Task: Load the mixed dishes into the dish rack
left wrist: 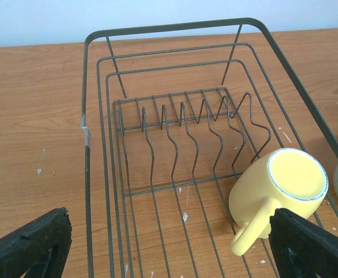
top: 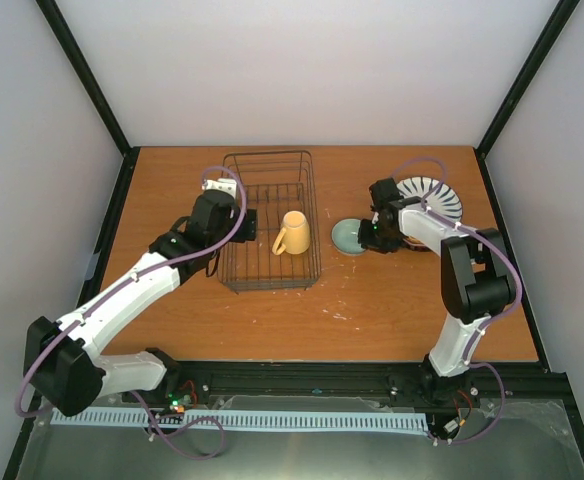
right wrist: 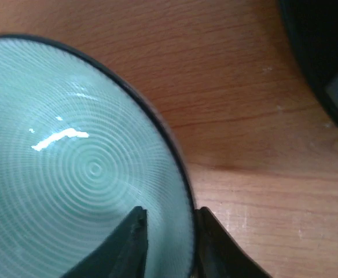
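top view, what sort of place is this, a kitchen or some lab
Probably a robot test cell, not a kitchen: plain white walls and a black frame enclose a wooden table holding a dish rack and yellow mug.

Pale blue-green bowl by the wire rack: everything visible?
The pale blue-green small bowl looks glazed ceramic, with fine concentric rings inside and a dark rim. Empty and upright, it sits on the wooden table, right of, not touching, the dark wire dish rack. The right gripper straddles its rim, one finger inside, one outside.
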{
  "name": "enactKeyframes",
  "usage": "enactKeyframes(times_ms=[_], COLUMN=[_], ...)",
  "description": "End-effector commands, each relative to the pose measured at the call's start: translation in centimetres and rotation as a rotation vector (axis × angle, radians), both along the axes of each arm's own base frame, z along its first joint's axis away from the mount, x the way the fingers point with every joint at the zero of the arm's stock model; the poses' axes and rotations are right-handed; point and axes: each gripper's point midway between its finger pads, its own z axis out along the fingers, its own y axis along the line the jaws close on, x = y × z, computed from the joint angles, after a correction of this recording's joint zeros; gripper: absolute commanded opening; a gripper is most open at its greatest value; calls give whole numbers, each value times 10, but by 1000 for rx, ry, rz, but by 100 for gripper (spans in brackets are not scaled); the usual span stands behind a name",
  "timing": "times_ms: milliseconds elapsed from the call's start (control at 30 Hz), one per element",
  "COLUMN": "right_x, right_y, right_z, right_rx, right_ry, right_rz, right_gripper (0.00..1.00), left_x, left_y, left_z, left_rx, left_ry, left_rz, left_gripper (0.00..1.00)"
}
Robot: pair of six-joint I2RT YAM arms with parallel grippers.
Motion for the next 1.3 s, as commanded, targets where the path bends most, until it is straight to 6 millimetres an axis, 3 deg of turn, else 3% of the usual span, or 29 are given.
enactKeyframes(times_ms=[0, 33, 167, 267, 367, 467, 567, 667, 800, 867, 1033, 1133, 1267], right_x=[8, 8, 10, 14, 19, 19, 11, -8, -40, -54, -82, -88, -94], right_y=[-1, 0, 4, 7, 10, 16, 23, 40, 64, 69, 90, 102, 125], right_z=[-2, -2, 6, 30, 74, 137, 195, 228, 242, 252, 266, 264, 261], right_rx=[6, 12, 36, 56, 99, 217, 452, 741, 1066, 1149, 1211, 1222, 1231], right_ry=[-20, -23, -52, -121, -229, -358, -453, -439, -339, -322, -264, -225, -177], right_rz=[-3, -2, 16, 31, 46, 81, 145, 262, 422, 482, 622, 650, 693], right_gripper=[10, 4, 3, 3, 3, 3, 3, 3, 3, 3, 3, 3, 3], left_x=[5, 6, 5, 3, 0, -4, -10, -18, -40, -49, -62, -70, -78], left_y=[1, 0, -3, -9, -18, -31, -46, -56, -51, -50, -66, -71, -73], left_z=[6, 6, 8, 15, 28, 40, 52, 65, 84, 84, 75, 74, 74], left_rx=[7, 5, -12, -41, -96, -168, -262, -440, -730, -809, -894, -953, -1010], left_ry=[-23, -23, -19, -19, -34, -55, -78, -103, -138, -124, -32, -2, 37], left_rz=[2, 0, -15, -39, -84, -147, -232, -359, -591, -675, -865, -951, -1010], left_gripper=[92, 90, 78, 66, 61, 61, 67, 74, 80, 83, 91, 99, 100])
